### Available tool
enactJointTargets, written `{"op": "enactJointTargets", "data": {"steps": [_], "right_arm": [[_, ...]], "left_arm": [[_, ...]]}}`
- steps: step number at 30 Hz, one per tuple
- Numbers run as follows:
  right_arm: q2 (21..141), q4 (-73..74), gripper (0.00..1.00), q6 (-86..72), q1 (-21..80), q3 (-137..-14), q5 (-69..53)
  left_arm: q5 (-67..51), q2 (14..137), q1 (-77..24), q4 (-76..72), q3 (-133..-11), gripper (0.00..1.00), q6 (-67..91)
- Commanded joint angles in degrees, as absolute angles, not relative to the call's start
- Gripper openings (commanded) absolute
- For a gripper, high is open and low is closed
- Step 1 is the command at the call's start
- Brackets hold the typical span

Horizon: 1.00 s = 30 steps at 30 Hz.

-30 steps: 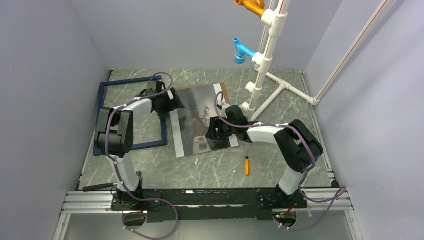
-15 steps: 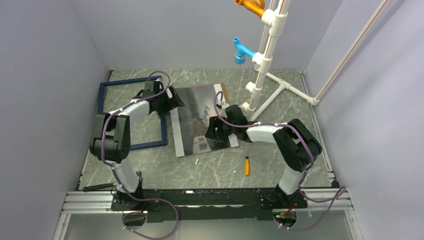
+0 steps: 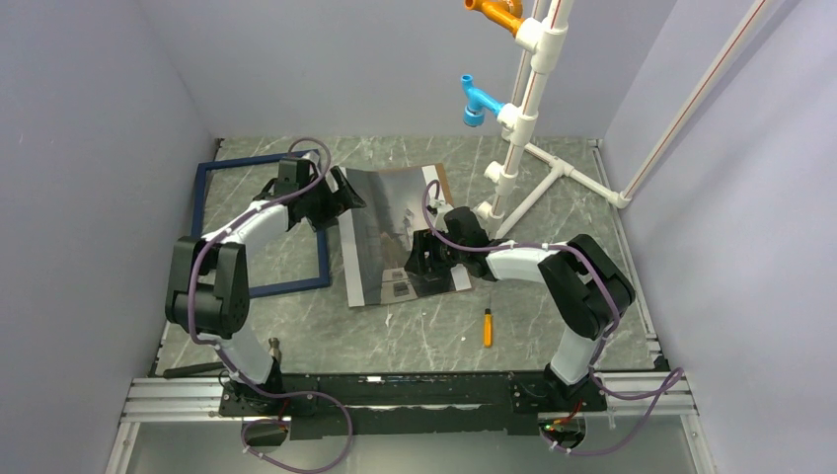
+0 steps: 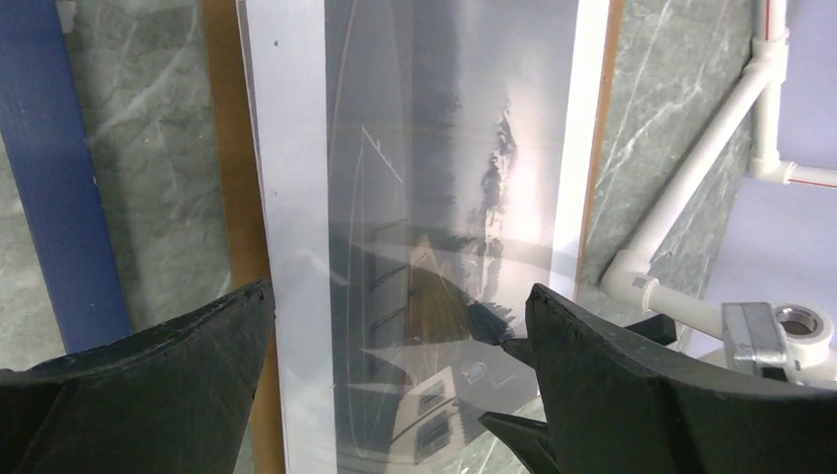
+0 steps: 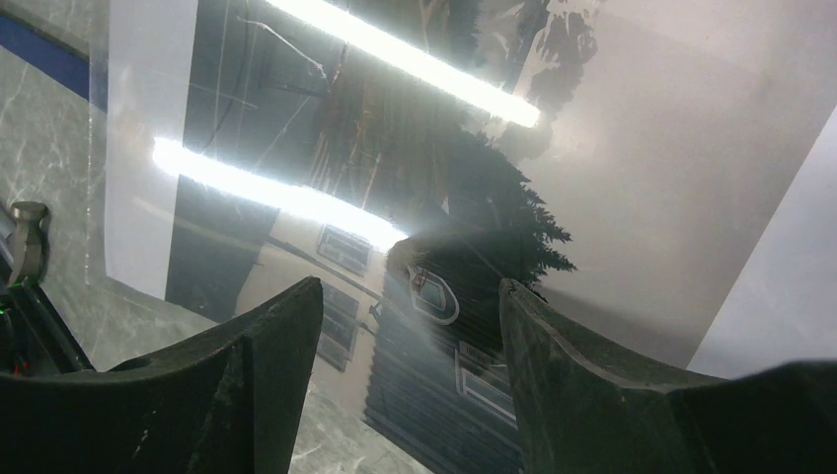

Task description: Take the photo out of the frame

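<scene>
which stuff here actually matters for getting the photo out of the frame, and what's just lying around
Belongs to the job:
- photo
- navy blue frame

Just lying about:
- small yellow tool
- white pipe stand with its blue fitting and orange fitting
- black rod near the left arm's base

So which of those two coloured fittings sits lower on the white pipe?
The blue one; the orange one is above it, at the picture's top edge.
</scene>
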<state>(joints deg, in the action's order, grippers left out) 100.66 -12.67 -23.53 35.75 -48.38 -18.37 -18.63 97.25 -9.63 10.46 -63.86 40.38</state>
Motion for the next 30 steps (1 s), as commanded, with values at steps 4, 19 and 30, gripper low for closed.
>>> {"op": "enactJointTargets", "data": {"steps": [4, 19, 30], "right_arm": [[103.32, -8.09, 0.68, -22.77, 35.74, -47.81, -17.82], [103.04, -8.61, 0.71, -21.72, 35.77, -47.64, -18.51], [101.12, -9.07, 0.73, -20.63, 35.76, -47.32, -18.62]], "left_arm": [[-23.08, 93.78, -10.78, 9.67, -63.2, 0.99, 42.34], [-22.59, 95.91, -11.95, 10.31, -62.53, 0.67, 40.66], [-21.49, 100.09, -11.14, 13.76, -65.31, 0.28, 36.38]]}}
